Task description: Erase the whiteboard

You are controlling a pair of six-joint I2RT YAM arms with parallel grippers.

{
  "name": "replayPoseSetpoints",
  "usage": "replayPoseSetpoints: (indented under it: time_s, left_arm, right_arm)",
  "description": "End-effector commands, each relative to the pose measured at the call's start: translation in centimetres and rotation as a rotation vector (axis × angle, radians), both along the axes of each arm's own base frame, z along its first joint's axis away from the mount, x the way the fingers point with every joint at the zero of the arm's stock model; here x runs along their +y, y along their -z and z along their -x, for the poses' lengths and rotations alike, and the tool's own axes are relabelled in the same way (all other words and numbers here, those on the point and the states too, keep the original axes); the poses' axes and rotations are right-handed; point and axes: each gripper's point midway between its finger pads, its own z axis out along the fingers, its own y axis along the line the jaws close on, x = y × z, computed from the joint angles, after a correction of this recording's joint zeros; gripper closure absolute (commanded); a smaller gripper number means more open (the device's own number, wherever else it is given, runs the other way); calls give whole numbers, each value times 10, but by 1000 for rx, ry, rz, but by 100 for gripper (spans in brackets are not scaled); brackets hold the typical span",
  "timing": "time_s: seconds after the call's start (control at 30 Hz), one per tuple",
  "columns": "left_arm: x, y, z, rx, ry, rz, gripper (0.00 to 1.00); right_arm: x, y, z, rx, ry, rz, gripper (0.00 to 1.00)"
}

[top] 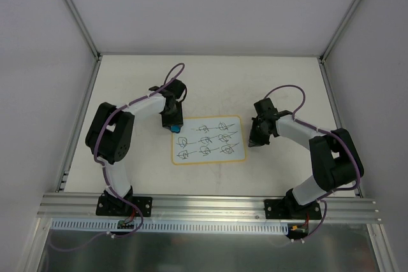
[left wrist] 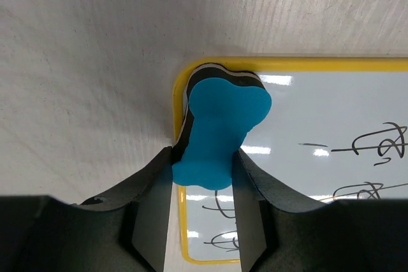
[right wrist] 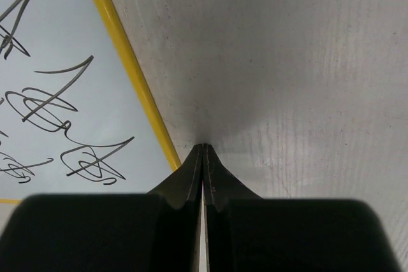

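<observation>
One off-white table [top: 127, 93] carries one yellow-rimmed whiteboard [top: 211, 159], lying flat at mid-table between two grippers. The left gripper [left wrist: 204, 157] grasps one blue bone-shaped eraser [left wrist: 220, 125] at the board's far-left corner. The right gripper [right wrist: 203, 151], clenched and empty, is just beside the right rim. Eight scribbles [top: 204, 139] show.

The whiteboard [top: 237, 156] bears only illegible scribbles [top: 204, 139]; no readable text.

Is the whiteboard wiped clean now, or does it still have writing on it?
Still written on. The whiteboard shows rows of dark scribbles in every view; the blue eraser is only at its corner.
</observation>
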Motion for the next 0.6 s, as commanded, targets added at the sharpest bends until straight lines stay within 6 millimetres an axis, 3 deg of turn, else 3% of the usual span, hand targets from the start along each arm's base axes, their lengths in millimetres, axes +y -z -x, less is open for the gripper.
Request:
replayPoseSetpoints:
  time_s: [0.0, 0.3, 0.4, 0.57]
  left_arm:
    - [19, 15, 26, 108, 30, -98, 100]
    - [-60, 13, 27, 92, 220, -29, 100]
    - [-78, 20, 26, 96, 263, -26, 100]
    - [-83, 22, 13, 76, 274, -41, 100]
  right_arm:
    - [-12, 6, 10, 32, 8, 58, 100]
    - [-5, 1, 7, 9, -12, 35, 100]
    - [-4, -6, 4, -20, -27, 32, 96]
    - [-7, -16, -2, -67, -28, 43, 80]
